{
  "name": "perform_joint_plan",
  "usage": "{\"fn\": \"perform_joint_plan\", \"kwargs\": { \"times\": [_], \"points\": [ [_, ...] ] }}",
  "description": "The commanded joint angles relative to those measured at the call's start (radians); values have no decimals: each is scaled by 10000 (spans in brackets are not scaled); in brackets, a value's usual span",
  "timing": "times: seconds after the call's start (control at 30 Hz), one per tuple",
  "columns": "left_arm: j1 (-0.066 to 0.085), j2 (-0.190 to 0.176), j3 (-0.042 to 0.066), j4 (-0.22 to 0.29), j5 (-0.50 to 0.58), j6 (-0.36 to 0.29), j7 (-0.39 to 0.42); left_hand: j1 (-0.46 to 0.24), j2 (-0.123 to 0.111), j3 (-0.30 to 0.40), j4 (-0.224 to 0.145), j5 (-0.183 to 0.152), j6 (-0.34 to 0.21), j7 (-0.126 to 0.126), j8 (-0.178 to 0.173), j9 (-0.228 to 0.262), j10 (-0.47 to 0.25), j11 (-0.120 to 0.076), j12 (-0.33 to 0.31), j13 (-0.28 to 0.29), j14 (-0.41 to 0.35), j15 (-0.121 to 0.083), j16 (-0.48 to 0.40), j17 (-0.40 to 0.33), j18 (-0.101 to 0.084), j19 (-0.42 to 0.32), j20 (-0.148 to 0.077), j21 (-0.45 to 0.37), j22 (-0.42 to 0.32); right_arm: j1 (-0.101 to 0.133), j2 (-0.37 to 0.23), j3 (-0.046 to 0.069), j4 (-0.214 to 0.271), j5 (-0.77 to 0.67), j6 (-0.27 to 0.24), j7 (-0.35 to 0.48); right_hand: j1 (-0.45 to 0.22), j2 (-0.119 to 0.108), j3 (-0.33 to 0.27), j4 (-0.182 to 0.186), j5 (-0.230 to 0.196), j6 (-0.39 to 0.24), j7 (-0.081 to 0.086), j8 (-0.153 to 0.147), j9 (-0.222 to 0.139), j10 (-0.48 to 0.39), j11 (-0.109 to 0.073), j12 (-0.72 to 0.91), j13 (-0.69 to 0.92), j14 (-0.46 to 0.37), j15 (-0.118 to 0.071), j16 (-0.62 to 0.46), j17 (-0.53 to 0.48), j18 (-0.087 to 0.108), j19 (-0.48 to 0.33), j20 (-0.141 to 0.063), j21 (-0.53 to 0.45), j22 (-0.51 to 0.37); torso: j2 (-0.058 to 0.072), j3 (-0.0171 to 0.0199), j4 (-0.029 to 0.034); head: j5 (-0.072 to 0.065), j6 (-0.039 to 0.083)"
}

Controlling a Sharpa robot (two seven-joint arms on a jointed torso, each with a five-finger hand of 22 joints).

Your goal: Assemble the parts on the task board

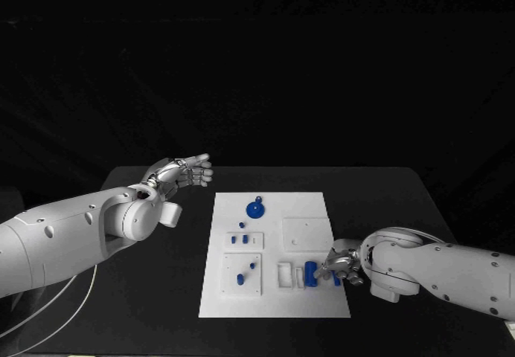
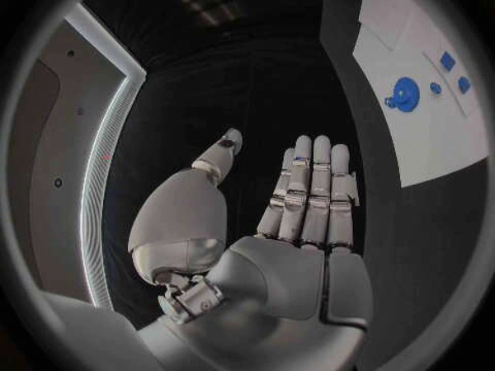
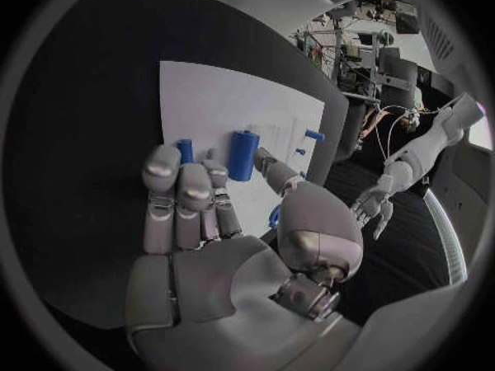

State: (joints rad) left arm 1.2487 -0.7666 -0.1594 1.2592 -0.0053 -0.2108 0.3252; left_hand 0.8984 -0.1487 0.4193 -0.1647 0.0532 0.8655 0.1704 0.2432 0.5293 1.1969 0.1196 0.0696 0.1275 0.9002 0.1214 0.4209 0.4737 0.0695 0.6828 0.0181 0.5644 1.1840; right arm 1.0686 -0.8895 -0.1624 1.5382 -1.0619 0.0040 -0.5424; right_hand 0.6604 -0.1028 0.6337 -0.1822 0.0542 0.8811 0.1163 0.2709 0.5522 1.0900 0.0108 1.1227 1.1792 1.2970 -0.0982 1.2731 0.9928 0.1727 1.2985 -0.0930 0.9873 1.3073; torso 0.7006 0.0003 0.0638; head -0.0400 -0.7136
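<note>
The white task board [image 1: 274,297] lies mid-table. My right hand [image 1: 341,266] rests at its right edge, fingers pointing down onto it. A blue cylinder [image 1: 310,273] lies on the board just left of those fingers, beside a white slotted block [image 1: 286,274]. In the right wrist view the cylinder [image 3: 242,154] sits between the thumb and the fingers [image 3: 196,191], and a smaller blue peg [image 3: 186,150] shows at a fingertip. Whether either piece is gripped is unclear. My left hand [image 1: 188,172] hovers off the board's far left corner, fingers straight and empty [image 2: 309,198].
A blue round disc part [image 1: 255,209] [image 2: 403,94] lies at the board's far end. Two small blue pieces [image 1: 243,239] stand near the left edge, with more [image 1: 247,273] in a square plate. A white square recess [image 1: 307,230] sits right of the middle. Black table [image 1: 386,201] surrounds the board.
</note>
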Motion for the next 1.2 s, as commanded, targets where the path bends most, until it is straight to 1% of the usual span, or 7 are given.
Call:
{"fn": "perform_joint_plan", "kwargs": {
  "times": [0.03,0.3,0.4,0.7,0.9,0.97,1.2],
  "points": [
    [4,17,7,8,61,187,92,-82,11,-61,30,-34,-86,-1,45,-13,-62,-8,12,-14,-66,32,-66,17,102,-6,57,-62,3,-10,83,0,-26,-229,-200,-1,-98,-18,-11,-30,-54,-213,186,-47,-19,-2,104,40,10,-7,96,-11,12,891,-34,-29,51,162,-3,-10,11,7,3],
    [4,31,7,13,61,208,74,-97,28,-65,42,-33,-88,-1,47,-14,-64,-8,13,-16,-77,37,-79,24,104,-9,61,-73,4,-16,382,-1,-97,-229,-171,9,-527,147,-513,-325,-54,-203,188,-97,-60,-31,108,63,25,-14,99,-14,59,891,-64,-53,76,167,-3,-19,12,28,5],
    [5,46,7,20,61,210,71,-95,32,-64,42,-33,-88,-2,47,-14,-64,-8,13,-16,-78,37,-81,26,105,-9,61,-75,5,-122,449,-1,-133,-229,-169,16,-563,189,-567,-389,-53,-201,187,-107,-68,-32,105,67,26,-12,97,-15,67,891,-68,-62,78,164,-1,-26,19,0,6],
    [6,56,7,24,61,236,27,-89,46,-60,42,-31,-89,-2,49,-15,-64,-8,14,-17,-80,38,-88,33,109,-10,62,-81,7,-285,668,-1,-368,-229,-289,60,-592,242,-610,-458,-52,-201,184,-119,-78,-34,102,71,27,-11,94,-17,77,891,-71,-73,79,161,-3,-24,8,17,-62],
    [6,74,8,24,61,256,25,-24,104,-30,17,-29,-91,-5,55,-17,-64,-10,16,-19,-84,40,-105,52,118,-8,65,-92,17,-326,818,-5,-543,-229,-302,53,-558,327,-620,-564,-52,-193,183,-127,-87,-38,100,74,28,-9,92,-21,86,891,-73,-85,82,160,-8,-15,1,65,-26],
    [6,73,8,24,61,251,22,-14,118,-25,14,-27,-91,-5,56,-18,-64,-11,17,-19,-83,40,-107,57,118,-6,67,-94,20,-349,856,-6,-594,-229,-422,61,-545,363,-620,-600,-51,-185,181,-127,-89,-39,98,76,28,-8,91,-23,89,891,-72,-88,83,159,-4,-15,0,70,-64],
    [6,71,8,12,61,254,21,-2,139,-20,10,-23,-92,-4,58,-20,-64,-10,18,-20,-81,41,-113,64,119,-4,69,-98,24,-379,870,-7,-637,-219,-522,45,-496,503,-574,-663,-51,-161,175,-127,-96,-37,93,78,25,-5,86,-31,97,891,-70,-93,84,154,-5,-15,-7,104,-63]
  ]
}}
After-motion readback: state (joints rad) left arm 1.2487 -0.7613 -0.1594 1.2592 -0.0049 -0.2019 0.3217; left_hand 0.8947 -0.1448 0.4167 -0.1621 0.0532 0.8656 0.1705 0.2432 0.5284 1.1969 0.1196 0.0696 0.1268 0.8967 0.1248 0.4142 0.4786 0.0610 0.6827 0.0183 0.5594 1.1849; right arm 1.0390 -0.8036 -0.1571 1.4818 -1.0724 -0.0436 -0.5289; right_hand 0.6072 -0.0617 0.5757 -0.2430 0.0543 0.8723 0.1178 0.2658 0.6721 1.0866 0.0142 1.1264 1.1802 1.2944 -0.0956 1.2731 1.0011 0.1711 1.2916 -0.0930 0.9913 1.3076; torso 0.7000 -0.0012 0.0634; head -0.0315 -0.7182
